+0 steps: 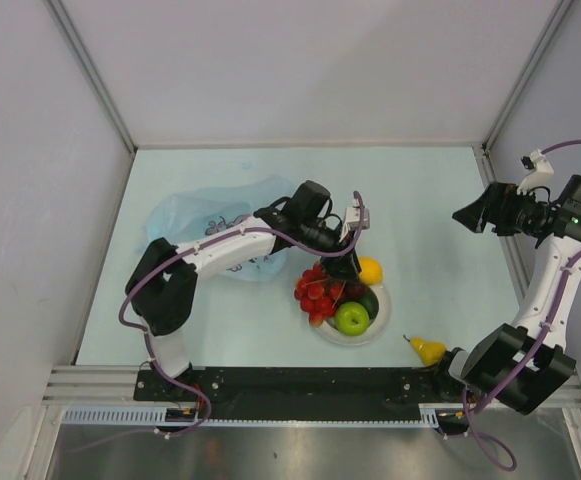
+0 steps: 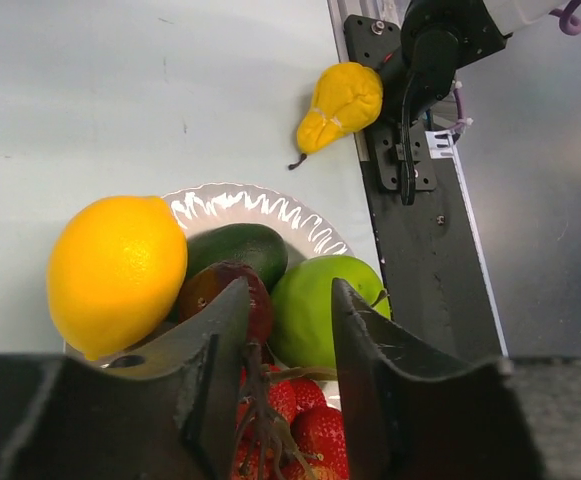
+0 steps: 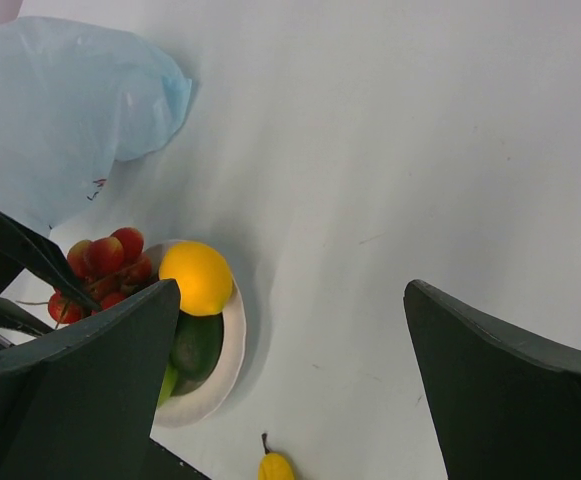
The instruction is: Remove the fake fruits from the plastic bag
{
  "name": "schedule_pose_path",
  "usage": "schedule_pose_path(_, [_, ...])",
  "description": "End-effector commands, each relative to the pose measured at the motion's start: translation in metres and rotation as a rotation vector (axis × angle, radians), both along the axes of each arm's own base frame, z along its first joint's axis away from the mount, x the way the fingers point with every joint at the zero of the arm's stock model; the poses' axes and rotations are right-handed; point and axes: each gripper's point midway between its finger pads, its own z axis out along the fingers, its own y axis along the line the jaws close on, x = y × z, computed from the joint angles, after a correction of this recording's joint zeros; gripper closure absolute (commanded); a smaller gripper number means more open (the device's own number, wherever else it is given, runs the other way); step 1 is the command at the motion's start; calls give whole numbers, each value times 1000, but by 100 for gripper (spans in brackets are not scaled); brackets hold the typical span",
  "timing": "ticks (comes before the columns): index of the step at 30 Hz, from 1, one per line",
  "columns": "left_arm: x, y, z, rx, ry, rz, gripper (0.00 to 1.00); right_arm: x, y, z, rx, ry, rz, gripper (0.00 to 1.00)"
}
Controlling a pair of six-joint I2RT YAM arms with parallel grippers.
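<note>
— Pale blue surface (image 1: 420,200), grey walls all round. What has the left pincer (image 2: 288,300) got?

— Nothing gripped, I'd say. Its jaws stand partly apart, with the stem of the red grapes (image 2: 300,420) loose between them. The bunch lies on the white plate (image 2: 240,200), beside the maroon fruit (image 2: 225,290), lemon (image 2: 115,275), avocado (image 2: 240,250) and green apple (image 2: 320,310).

— Further out?

— A yellow pear-shaped fruit (image 1: 428,350) sits off the plate, by the near edge. The plastic bag (image 1: 200,215) lies crumpled at the far left, partly under the left arm. The right pincer (image 3: 292,290) hangs high on the right, spread wide, empty.

— Which step, then?

— Setting down the grapes, it looks like. Next, lift clear without snagging that stem, then check the bag. I can't tell whether anything's inside.
</note>
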Motion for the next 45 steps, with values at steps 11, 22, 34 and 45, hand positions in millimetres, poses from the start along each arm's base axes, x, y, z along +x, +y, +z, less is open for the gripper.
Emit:
schedule_pose_path(11, [18, -19, 34, -97, -40, 70, 1, -3, 13, -23, -248, -20, 175, 0])
schedule_pose_path(22, [24, -29, 55, -143, -58, 102, 0, 0, 37, -24, -218, -26, 253, 0])
schedule_pose_path(34, [90, -11, 76, -44, -189, 469, 0, -8, 43, -24, -189, -7, 270, 0])
schedule_pose_path(45, [106, 92, 3, 133, 58, 808, 11, 0, 43, -25, -140, 9, 241, 0])
